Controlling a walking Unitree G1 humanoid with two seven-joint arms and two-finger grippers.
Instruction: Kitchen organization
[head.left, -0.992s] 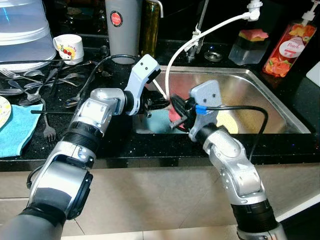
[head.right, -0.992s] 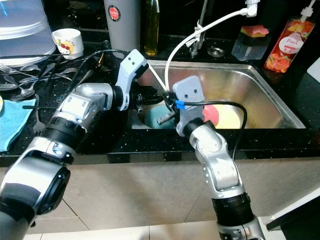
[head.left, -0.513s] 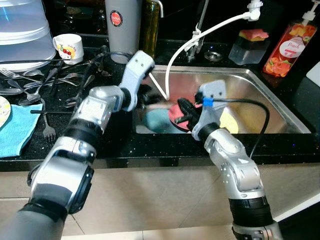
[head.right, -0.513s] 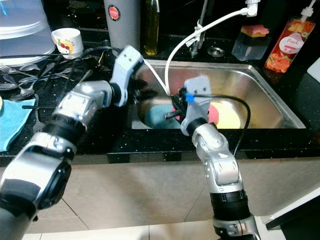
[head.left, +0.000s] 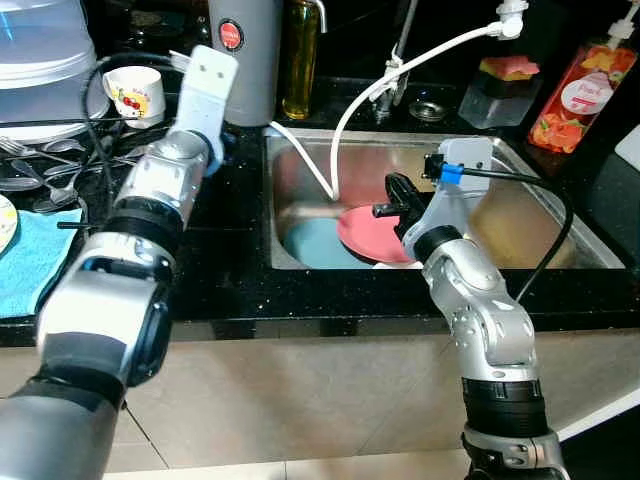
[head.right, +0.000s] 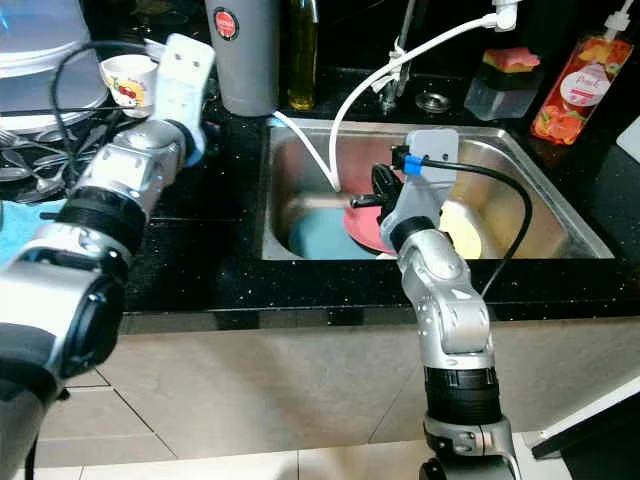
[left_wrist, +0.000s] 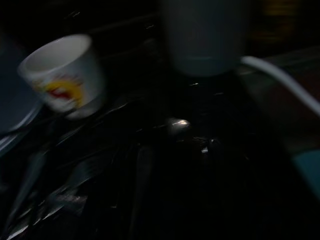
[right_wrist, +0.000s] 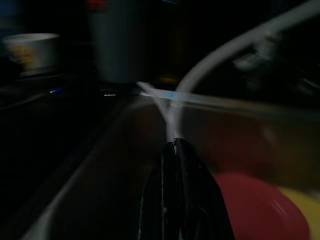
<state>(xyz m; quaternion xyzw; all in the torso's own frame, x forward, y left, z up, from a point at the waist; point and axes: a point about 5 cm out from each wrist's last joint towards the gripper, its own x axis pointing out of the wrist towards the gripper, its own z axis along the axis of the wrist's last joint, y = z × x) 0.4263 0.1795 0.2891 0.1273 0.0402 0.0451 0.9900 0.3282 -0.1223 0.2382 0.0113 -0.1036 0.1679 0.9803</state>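
Observation:
In the steel sink lie a pink plate, a blue dish and a yellow plate. My right gripper hovers just above the pink plate's far edge. In the right wrist view its fingers are pressed together with nothing visible between them. My left arm is raised over the black counter, and its wrist hides the gripper. The dark left wrist view looks at a white cup and a grey tumbler.
A white hose arcs from the tap into the sink. Cutlery lies scattered on the counter by a blue cloth. An oil bottle, sponge holder and soap bottle stand along the back.
My left arm has swung out of the sink, up and left over the counter toward the cup. The right gripper has moved right and back over the pink plate.

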